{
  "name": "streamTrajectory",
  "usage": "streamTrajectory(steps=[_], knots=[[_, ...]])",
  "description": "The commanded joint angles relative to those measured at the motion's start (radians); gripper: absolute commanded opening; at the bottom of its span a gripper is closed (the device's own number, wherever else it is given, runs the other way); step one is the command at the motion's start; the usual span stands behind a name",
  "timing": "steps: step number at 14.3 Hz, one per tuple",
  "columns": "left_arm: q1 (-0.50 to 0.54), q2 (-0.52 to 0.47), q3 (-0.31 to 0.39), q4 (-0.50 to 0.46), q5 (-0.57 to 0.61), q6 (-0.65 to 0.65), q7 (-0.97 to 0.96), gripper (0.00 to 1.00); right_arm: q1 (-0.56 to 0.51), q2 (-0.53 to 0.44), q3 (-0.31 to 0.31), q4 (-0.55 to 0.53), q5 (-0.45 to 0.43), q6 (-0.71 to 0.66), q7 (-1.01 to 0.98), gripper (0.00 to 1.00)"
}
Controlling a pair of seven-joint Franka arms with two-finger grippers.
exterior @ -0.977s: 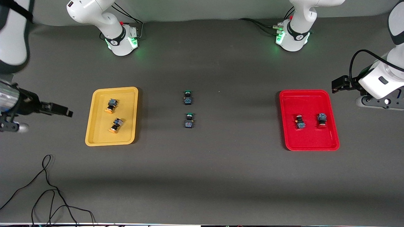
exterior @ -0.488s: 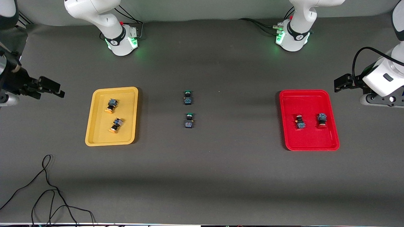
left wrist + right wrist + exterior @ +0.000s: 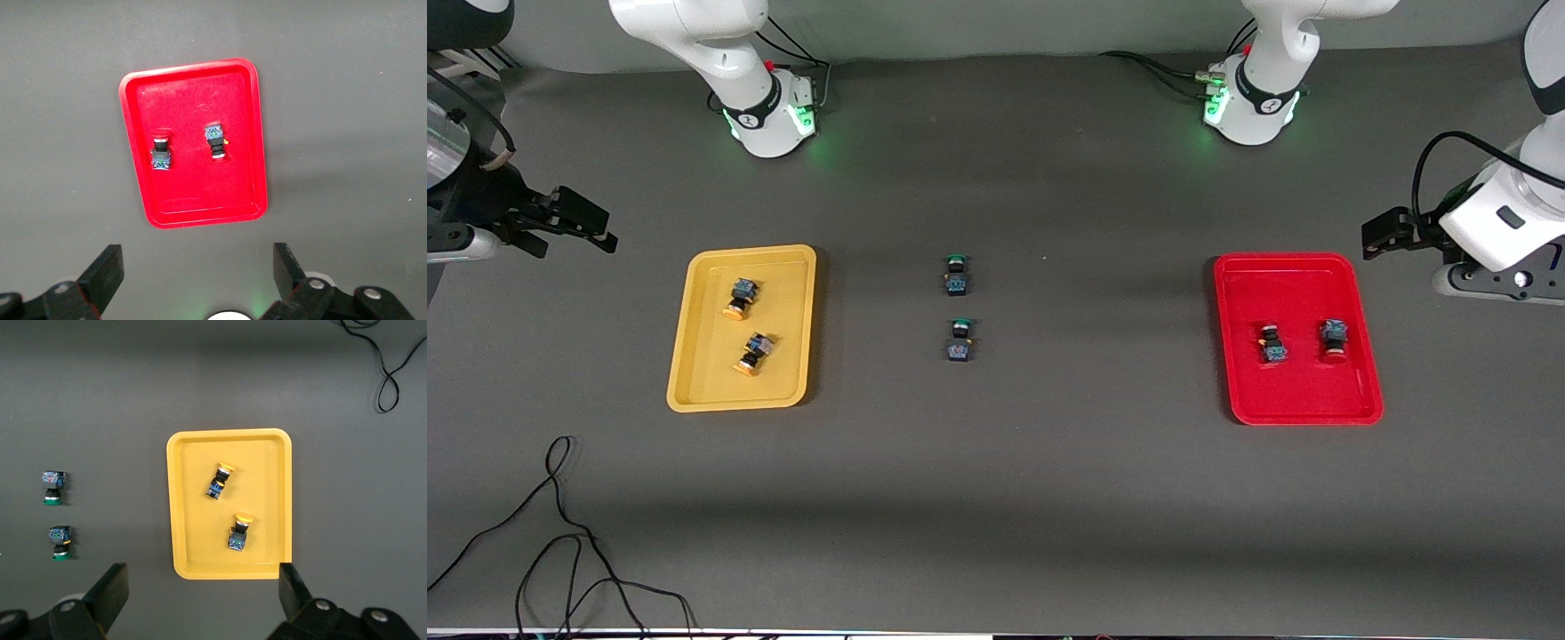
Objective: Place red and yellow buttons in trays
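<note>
Two yellow-capped buttons [image 3: 744,325] lie in the yellow tray [image 3: 694,356], two red-capped buttons [image 3: 1303,341] in the red tray [image 3: 1316,284]; the left gripper [image 3: 1376,238] and the right gripper [image 3: 587,222], both wide and empty, hang at the frame's edges.

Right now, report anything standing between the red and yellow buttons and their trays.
Nothing visible does: both yellow buttons already lie in the yellow tray, both red buttons in the red tray. Both grippers hang open off the trays.

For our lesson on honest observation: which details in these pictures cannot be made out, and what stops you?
- Front view: right gripper and left gripper sit at the frame edges, arms cut off.
- Wrist views: only fingertips show; frame edge hides the rest.
- Small black-and-blue push-buttons in the red plastic tray: markings too small.
</note>
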Motion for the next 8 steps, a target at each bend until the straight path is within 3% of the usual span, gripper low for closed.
streamTrajectory(steps=[1, 8], knots=[[0.013, -0.021, -0.014, 0.0, -0.008, -0.009, -0.01, 0.99, -0.012, 0.004, 0.014, -0.016, -0.025, 0.027, 0.01, 1.0], [0.013, -0.029, -0.014, -0.01, -0.026, -0.001, -0.005, 1.0, -0.01, 0.045, 0.014, 0.032, -0.025, 0.008, 0.023, 1.0]])
